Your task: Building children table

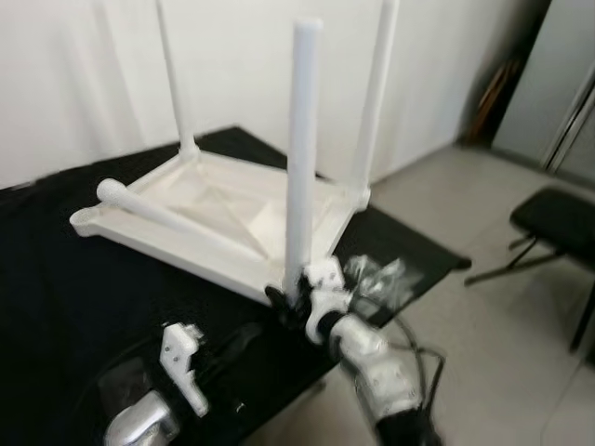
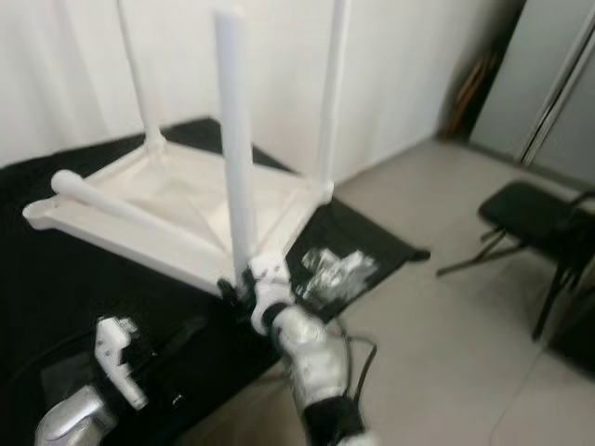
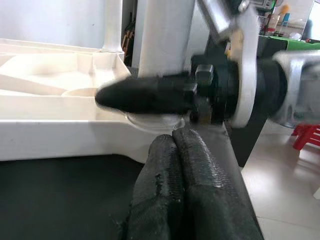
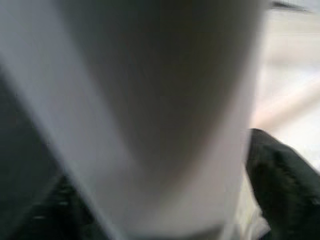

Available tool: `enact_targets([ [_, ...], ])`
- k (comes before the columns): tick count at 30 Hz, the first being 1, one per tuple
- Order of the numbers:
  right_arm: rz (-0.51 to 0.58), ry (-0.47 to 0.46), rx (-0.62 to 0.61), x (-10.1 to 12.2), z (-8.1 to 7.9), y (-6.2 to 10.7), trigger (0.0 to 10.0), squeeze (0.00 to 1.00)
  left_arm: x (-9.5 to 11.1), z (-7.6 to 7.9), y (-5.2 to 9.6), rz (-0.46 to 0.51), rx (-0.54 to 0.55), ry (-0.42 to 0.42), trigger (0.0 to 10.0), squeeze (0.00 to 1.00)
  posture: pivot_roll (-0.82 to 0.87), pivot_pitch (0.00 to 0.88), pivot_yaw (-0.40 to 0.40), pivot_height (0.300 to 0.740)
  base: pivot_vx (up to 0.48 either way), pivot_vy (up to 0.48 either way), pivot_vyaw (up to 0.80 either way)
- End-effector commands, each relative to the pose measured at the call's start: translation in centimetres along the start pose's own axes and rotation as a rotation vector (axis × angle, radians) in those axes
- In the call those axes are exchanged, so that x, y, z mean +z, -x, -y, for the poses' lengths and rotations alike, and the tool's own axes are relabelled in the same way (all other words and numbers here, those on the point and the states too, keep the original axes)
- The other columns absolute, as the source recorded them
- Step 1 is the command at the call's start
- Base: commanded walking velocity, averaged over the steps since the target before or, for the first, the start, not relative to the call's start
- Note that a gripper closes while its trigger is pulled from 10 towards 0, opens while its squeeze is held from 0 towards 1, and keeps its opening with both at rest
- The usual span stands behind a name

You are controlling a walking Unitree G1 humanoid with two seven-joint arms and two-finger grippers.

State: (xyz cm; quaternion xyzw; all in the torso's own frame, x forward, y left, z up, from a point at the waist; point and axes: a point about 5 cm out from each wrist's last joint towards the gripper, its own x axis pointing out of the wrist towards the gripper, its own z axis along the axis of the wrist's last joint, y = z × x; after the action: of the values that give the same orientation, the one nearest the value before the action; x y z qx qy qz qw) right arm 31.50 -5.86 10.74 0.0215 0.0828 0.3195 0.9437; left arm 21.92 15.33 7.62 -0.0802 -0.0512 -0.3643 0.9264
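White kids' table upside-down on black cloth, 3 legs up

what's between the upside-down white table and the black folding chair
A clear plastic bag of small parts lies on the black cloth's corner, then bare grey floor, seen in the left eye view.

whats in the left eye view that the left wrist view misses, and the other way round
The left eye view adds the wide scene: the upturned table on a black cloth, a loose leg lying across it, a clear bag and a black chair. The left wrist view adds the left gripper close up, fingers pressed together, aimed at the table's corner, plus something red on the floor. Both share the near leg, upright, with the right gripper clamped at its base.
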Motion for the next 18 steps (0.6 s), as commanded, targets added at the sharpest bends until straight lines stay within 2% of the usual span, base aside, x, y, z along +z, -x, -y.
enact_targets([
  [1,0.032,0.003,0.058,1.0,-0.3,-0.2,10.0,1.00,-0.3,-0.1,0.3,-0.017,0.002,0.010,10.0,0.00,0.03,0.000,-0.012,0.740,0.000,0.000,0.00],
  [2,0.024,0.040,0.135,1.5,0.0,-0.2,10.0,0.86,-0.3,-0.2,0.2,-0.017,0.002,0.010,10.0,0.00,0.03,0.000,-0.016,0.740,0.000,0.000,0.00],
  [3,0.014,0.066,0.188,1.9,0.2,-0.1,10.0,0.86,-0.3,-0.2,0.2,-0.017,0.002,0.011,10.0,0.00,0.03,0.000,-0.016,0.740,0.000,0.000,0.00],
  [4,-0.007,0.121,0.287,2.3,0.9,0.0,10.0,0.00,-0.3,-0.2,0.2,-0.015,0.004,0.010,10.0,0.00,0.04,0.000,-0.025,0.740,0.000,0.000,0.00],
  [5,-0.007,0.121,0.287,2.3,0.9,0.0,10.0,0.00,-0.3,-0.2,0.2,-0.015,0.004,0.010,10.0,0.00,0.04,0.000,-0.025,0.740,0.000,0.000,0.00],
  [6,-0.023,0.157,0.351,2.7,1.5,0.2,10.0,0.00,-0.4,-0.2,0.1,-0.013,0.005,0.009,10.0,0.00,0.04,0.000,-0.026,0.740,0.000,0.000,0.00],
  [7,-0.023,0.157,0.351,2.7,1.5,0.2,10.0,0.00,-0.4,-0.2,0.1,-0.013,0.005,0.009,10.0,0.00,0.04,0.000,-0.026,0.740,0.000,0.000,0.00],
  [8,-0.039,0.187,0.402,3.0,2.0,0.2,10.0,0.00,-0.3,-0.2,0.1,-0.012,0.007,0.007,10.0,0.00,0.05,0.000,-0.030,0.740,0.000,0.000,0.00],
  [10,-0.039,0.187,0.402,3.0,2.0,0.2,10.0,0.00,-0.3,-0.2,0.1,-0.012,0.007,0.007,10.0,0.00,0.05,0.000,-0.030,0.740,0.000,0.000,0.00],
  [11,-0.058,0.219,0.483,4.1,3.4,0.1,10.0,0.00,-0.3,-0.2,0.1,-0.009,0.011,0.002,10.0,0.00,0.05,0.000,-0.033,0.740,0.000,0.000,0.00],
  [12,-0.059,0.218,0.505,4.6,3.9,0.0,10.0,0.00,-0.3,-0.2,0.1,-0.009,0.012,0.001,10.0,0.00,0.05,0.000,-0.033,0.740,0.000,0.000,0.00],
  [16,-0.057,0.211,0.519,5.0,4.2,0.0,10.0,0.00,-0.3,-0.2,0.1,-0.008,0.013,0.000,10.0,0.00,0.05,0.000,-0.033,0.740,0.000,0.000,0.00],
  [17,-0.052,0.213,0.527,5.5,4.6,-0.1,0.0,0.00,-0.3,-0.2,0.1,-0.009,0.012,-0.001,10.0,0.00,0.07,0.000,-0.037,0.740,0.000,0.000,0.00],
  [18,-0.049,0.216,0.537,6.0,5.0,-0.3,0.0,0.00,-0.3,-0.2,0.2,-0.011,0.011,-0.003,10.0,0.00,0.07,0.000,-0.039,0.740,0.000,0.000,0.00],
])
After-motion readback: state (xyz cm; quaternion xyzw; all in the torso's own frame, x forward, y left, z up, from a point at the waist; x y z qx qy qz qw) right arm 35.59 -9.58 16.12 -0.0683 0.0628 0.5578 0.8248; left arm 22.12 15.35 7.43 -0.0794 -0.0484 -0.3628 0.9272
